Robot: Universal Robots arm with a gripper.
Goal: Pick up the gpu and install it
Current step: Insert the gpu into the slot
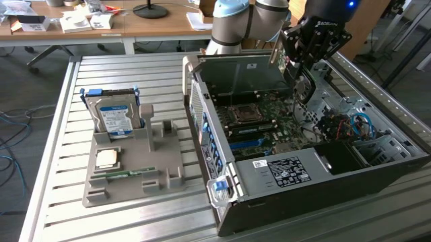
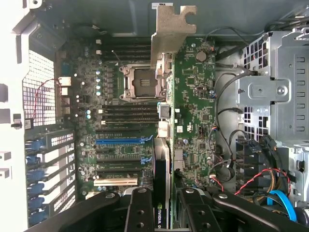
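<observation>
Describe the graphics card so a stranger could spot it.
Find the open black computer case on the slatted metal table. Above its green motherboard, black jaws clamp a thin dark graphics card edge-on. It alone is gripped, and ends in a bare metal bracket.

A robotics lab: a robot arm beside an open computer case on a slatted metal counter, cluttered wooden desks behind, loose cables on the floor.

**Case beside tray, card over board**

On the slatted metal table, the open black computer case stands to the exterior view's right of the grey plastic holder tray. In the tray, the silver hard drive stands upright at the far end, and the small green memory stick lies nearer the camera. The thin flat gpu card hangs edge-on between the black fingers, above the green motherboard inside the case.
</observation>
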